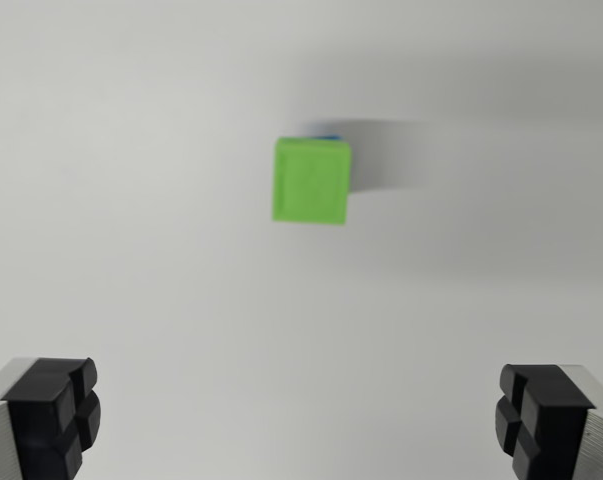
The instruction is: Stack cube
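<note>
A green cube (312, 181) sits on a plain white worktop (131, 250), seen from almost straight above in the wrist view. Its broad top face fills most of what shows of it, and it is turned a little, so its edges do not run square with the picture's edges. The whole view is somewhat blurred.

Along the far edge of the green cube, a thin strip of blue (324, 135) peeks out. It lies right against that edge, and it appears to be lower than the green top face, as if the green cube rests on something blue. So little of the blue shows that its shape cannot be told for certain.

A soft grey shadow (381, 155) spreads from the green cube toward the wrist view's right, touching the cube's side and fading out across the worktop.

The pincer (301, 420) is spread wide and holds nothing. Its two black pads stand well apart from the green cube, nearer the camera: one pad (56, 410) at the wrist view's left lower corner, the other pad (541, 415) at the right lower corner. Bare white worktop lies between them, and the green cube sits beyond the gap, about midway between the two pads.
</note>
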